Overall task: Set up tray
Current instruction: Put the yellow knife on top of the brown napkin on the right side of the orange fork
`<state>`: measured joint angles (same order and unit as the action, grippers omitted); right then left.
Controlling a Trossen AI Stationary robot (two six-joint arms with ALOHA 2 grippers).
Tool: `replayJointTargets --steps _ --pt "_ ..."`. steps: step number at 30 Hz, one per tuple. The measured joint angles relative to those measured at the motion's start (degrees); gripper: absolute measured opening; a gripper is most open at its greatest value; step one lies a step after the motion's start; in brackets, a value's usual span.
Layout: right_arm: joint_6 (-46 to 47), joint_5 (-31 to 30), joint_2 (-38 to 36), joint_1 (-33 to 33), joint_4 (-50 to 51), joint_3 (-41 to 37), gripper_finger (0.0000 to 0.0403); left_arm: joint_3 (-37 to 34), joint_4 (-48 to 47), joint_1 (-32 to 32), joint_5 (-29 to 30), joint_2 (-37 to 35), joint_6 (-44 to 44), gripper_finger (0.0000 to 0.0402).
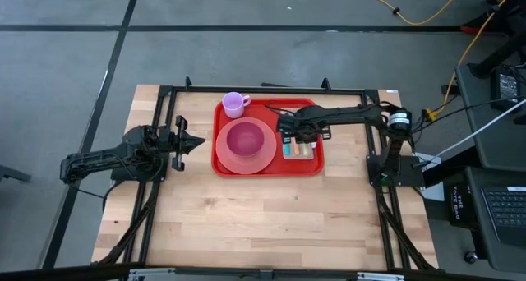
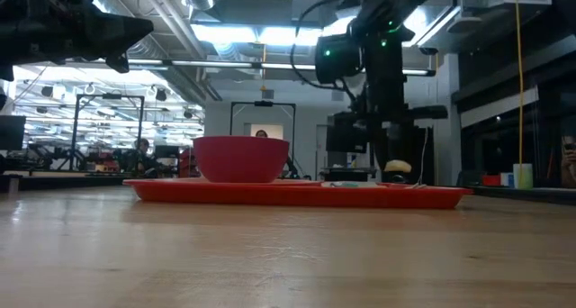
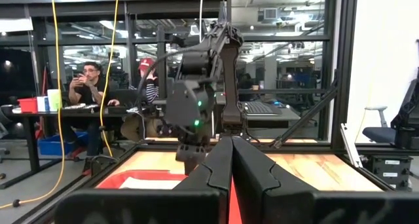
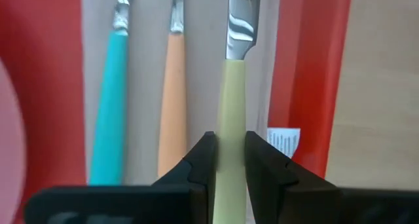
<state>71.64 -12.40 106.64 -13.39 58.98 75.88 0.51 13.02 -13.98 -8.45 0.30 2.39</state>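
Observation:
The red tray (image 1: 311, 168) (image 2: 297, 194) lies mid-table. On it are a pink bowl (image 1: 245, 140) on a salmon plate (image 1: 265, 158), a purple cup (image 1: 235, 104) and a beige napkin (image 4: 200, 73). On the napkin lie a teal-handled utensil (image 4: 108, 99), an orange-handled utensil (image 4: 171, 99) and a pale yellow-handled knife (image 4: 234, 67), side by side. My right gripper (image 1: 288, 140) (image 4: 230, 142) is over the napkin, shut on the knife. My left gripper (image 1: 197, 143) (image 3: 230, 152) is shut and hangs left of the tray, above the table. My right gripper pinches the knife's pale yellow handle (image 4: 230, 116) between its two fingers, partway down from the blade (image 4: 239, 21). The fingers come from above, pointing down, and lie across the handle. The knife runs level along the napkin; whether it is lifted clear I cannot tell.
The tray's raised red rim (image 4: 314, 86), with a white sticker (image 4: 283, 142), runs just beside the knife. A black frame (image 1: 164, 92) borders the table. Bare wood (image 1: 263, 223) stretches on the near side of the tray. People (image 3: 88, 86) sit at desks beyond the table.

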Motion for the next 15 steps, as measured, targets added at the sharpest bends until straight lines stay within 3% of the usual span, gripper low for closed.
replayJointTargets --steps 15 --pt "0.1 2.0 4.3 -1.3 -1.2 0.0 0.0061 0.0 0.0 0.0 0.0 0.0 0.0 0.0004"
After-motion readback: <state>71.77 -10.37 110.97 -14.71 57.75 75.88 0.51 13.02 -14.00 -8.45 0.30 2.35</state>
